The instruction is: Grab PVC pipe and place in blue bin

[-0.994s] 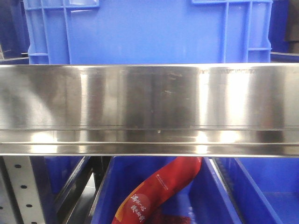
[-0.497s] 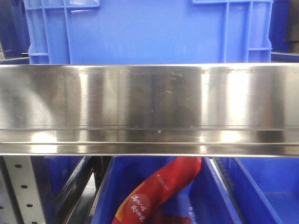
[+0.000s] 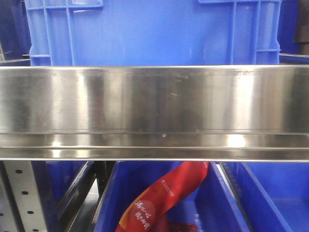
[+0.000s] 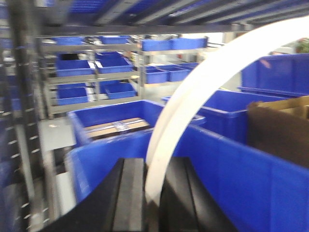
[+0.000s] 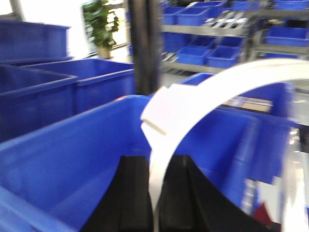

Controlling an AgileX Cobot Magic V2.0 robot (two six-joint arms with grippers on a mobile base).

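Note:
The PVC pipe (image 4: 203,82) is a white curved piece that arches up and to the right from between the jaws of my left gripper (image 4: 153,162), which is shut on it. In the right wrist view the pipe (image 5: 203,94) arches the same way out of my right gripper (image 5: 153,159), also shut on it. A blue bin (image 4: 231,164) lies just beyond the left jaws, and a blue bin wall (image 5: 72,154) lies beyond the right jaws. The front view shows neither gripper nor the pipe. Both wrist views are blurred only in parts of the background.
A wide steel shelf beam (image 3: 154,111) fills the front view, with a large blue crate (image 3: 149,34) above it. Below it, a blue bin (image 3: 217,203) holds a red packet (image 3: 161,198). A brown carton (image 4: 280,130), shelves of blue bins (image 4: 96,72) and a dark post (image 5: 145,46) stand around.
Only the bright reflections on the steel beam have shifted slightly. The bins and the red packet have not moved.

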